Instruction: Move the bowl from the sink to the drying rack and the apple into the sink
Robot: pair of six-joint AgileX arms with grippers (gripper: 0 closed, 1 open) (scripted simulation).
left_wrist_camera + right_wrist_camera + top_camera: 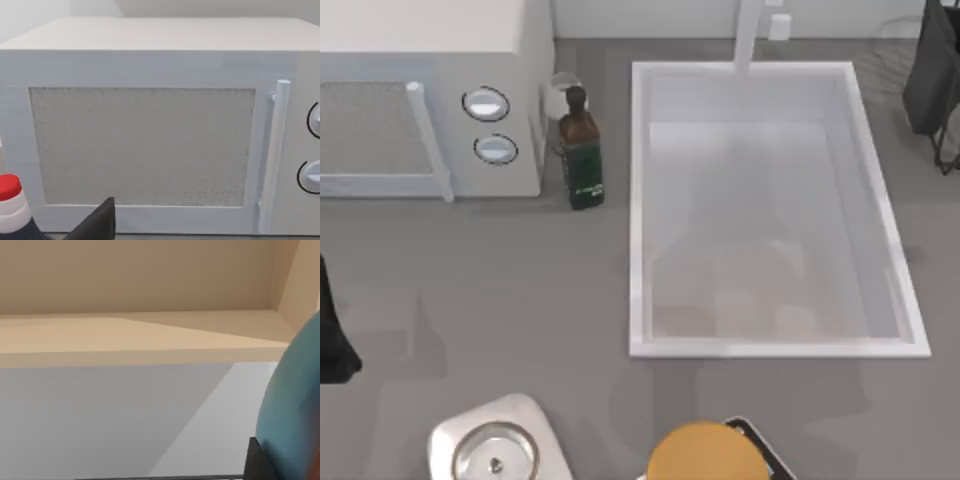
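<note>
Bowl at right hand (pixel 932 80), above drying rack (pixel 888 48).
Right hand is clenched on the bowl (pixel 295 410), which lies tight against it; the sink (pixel 638 200) lies to its left. Left hand (pixel 330 345) is parked, its state unreadable.

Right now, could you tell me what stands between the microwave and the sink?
In the top view, a dark bottle stands between the microwave and the sink, close beside the microwave.

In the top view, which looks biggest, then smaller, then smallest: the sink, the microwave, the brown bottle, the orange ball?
1. sink
2. microwave, though the picture's edge cuts it off
3. orange ball, also cut off
4. brown bottle; close to the ball, so that pair is unsure.
</note>
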